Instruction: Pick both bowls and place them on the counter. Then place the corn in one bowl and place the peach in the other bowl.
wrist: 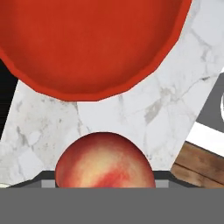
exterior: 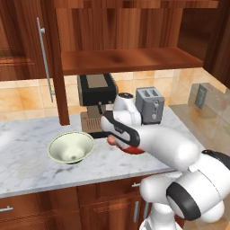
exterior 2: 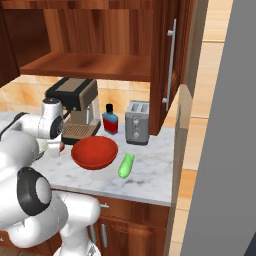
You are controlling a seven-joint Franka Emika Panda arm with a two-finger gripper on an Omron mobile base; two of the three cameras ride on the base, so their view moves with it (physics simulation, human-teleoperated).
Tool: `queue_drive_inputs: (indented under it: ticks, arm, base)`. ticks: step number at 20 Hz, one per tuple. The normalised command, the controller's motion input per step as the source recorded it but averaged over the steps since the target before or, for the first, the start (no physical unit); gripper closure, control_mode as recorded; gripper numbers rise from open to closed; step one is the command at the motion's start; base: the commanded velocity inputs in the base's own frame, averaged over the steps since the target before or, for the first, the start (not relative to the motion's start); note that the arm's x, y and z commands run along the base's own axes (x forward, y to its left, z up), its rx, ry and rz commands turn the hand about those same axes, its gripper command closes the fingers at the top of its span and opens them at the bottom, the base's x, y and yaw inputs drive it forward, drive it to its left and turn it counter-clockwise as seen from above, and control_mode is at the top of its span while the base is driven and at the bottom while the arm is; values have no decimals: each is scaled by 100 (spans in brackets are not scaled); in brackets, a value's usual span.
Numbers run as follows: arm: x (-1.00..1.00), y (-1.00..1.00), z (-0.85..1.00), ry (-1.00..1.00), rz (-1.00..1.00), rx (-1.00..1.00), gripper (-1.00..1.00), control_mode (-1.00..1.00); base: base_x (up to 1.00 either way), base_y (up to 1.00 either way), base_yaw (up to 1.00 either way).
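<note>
Hovering: pincer (exterior: 113, 140) low over the white-grey veined marble desk (exterior: 27, 170), holding the peach between its fingers
Pincer state: fingertips apart, with the peach between them
Peach: small round red-orange fruit (wrist: 105, 161), held in the pincer just beside the red bowl
Red bowl: wide glossy plain red bowl (exterior 2: 94, 152), on the desk
Cream bowl: wide cream-white bowl (exterior: 71, 147), on the desk, left of the arm
Corn: small bright green oblong (exterior 2: 126, 165), lying on the desk just right of the red bowl

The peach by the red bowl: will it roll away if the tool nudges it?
Likely no. The peach is round and smooth, but held between the pincer's fingers, so a nudge shouldn't send it rolling. It is already gripped.
</note>
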Motion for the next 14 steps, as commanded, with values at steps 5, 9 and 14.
queue_drive_inputs:
  ticks: [5,9,14]
  arm:
    - [-9,-43,33,-1,0,0,100,-100]
    - [0,-50,22,0,-1,-2,100,-100]
    - [12,-49,9,4,-5,-5,100,-100]
  base:
    - [0,0,0]
    - [0,0,0]
    - [0,0,0]
